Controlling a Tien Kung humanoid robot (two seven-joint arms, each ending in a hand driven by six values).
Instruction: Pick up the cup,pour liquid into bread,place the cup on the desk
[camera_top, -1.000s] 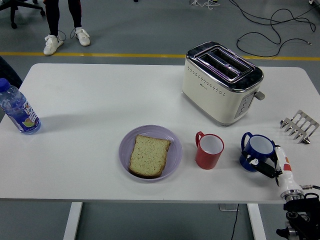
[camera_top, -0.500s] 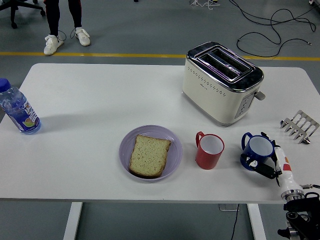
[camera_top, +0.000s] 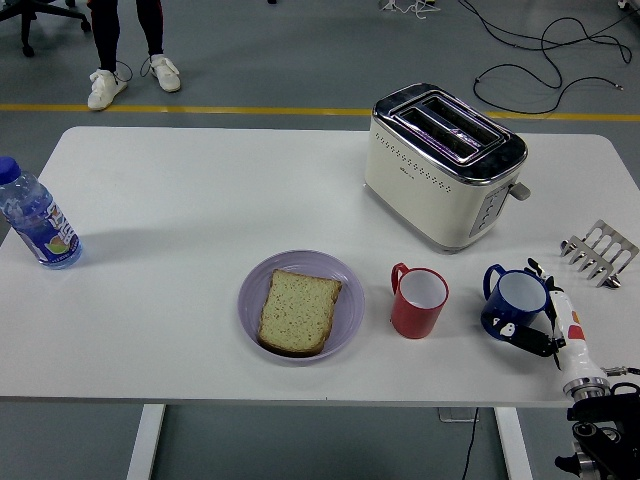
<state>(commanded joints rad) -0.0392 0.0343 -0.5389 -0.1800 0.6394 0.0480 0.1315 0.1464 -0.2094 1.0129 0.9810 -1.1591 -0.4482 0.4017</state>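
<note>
No print on the water bottle (camera_top: 36, 222) or toaster (camera_top: 443, 165) is legible.

Grey workshop floor behind a white table.

Smooth grey floor (camera_top: 260, 60) crossed by a yellow line (camera_top: 180, 108) just beyond the white table (camera_top: 180, 200). Black cables (camera_top: 545, 60) looped across the floor at upper right. At upper left, a person's legs (camera_top: 125, 35) in white shoes (camera_top: 105, 88), beside a black chair base (camera_top: 30, 15). Even, soft lighting throughout.

My blue cup (camera_top: 514, 303) sits upright near the table's right edge, handle pointing left; the bread (camera_top: 298, 311) slice lies flat on its purple plate (camera_top: 253, 285).
</note>
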